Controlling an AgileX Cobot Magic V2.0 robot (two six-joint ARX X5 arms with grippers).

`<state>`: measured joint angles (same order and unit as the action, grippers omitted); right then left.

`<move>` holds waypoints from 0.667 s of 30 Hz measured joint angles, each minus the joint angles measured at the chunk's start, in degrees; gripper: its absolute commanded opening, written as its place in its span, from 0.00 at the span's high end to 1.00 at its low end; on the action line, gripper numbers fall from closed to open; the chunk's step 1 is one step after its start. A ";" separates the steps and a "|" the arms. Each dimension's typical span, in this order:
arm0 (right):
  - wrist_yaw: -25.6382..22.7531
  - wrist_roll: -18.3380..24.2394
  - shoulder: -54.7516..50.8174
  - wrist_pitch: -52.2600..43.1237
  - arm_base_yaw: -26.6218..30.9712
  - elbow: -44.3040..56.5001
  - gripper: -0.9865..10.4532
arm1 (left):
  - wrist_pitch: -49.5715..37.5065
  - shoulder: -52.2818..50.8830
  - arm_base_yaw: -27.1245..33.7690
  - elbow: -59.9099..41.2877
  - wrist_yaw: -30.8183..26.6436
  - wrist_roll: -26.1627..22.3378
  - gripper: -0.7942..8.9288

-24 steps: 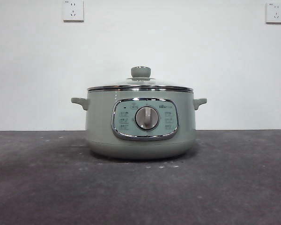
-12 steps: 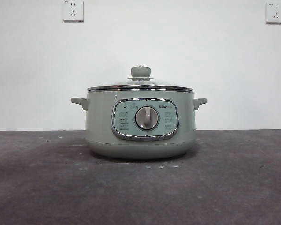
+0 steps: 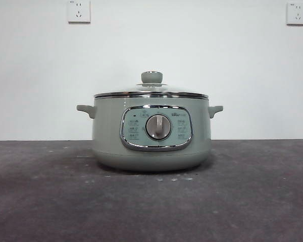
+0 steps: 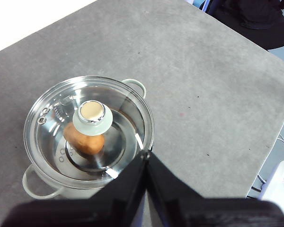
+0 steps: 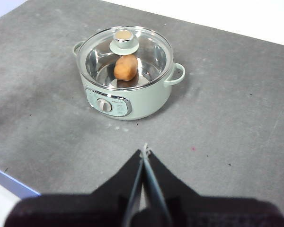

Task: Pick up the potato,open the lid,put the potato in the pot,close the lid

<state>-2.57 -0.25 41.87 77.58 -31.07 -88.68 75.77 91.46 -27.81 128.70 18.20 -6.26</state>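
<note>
The sage-green pot stands in the middle of the grey table, its dial facing the front view. The glass lid with its green knob sits closed on the pot. The orange-brown potato lies inside the pot under the lid and also shows in the left wrist view. My left gripper is shut and empty, high above the pot's rim. My right gripper is shut and empty, raised well back from the pot's dial side. Neither gripper shows in the front view.
The grey table runs to a white wall with two sockets. The table's edge and a dark object beyond it show in the left wrist view.
</note>
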 measured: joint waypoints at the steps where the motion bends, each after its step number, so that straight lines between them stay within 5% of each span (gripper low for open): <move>1: 0.00 0.00 0.00 0.00 0.00 0.00 0.91 | 0.00 0.00 0.00 0.00 0.00 0.00 0.92; 20: -0.02 0.00 0.00 0.00 0.00 0.00 0.91 | -1.09 -0.09 2.84 0.00 -0.11 1.46 0.92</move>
<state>-2.59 -0.25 41.87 77.58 -31.07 -88.68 74.67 91.37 -24.97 128.70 18.09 -4.80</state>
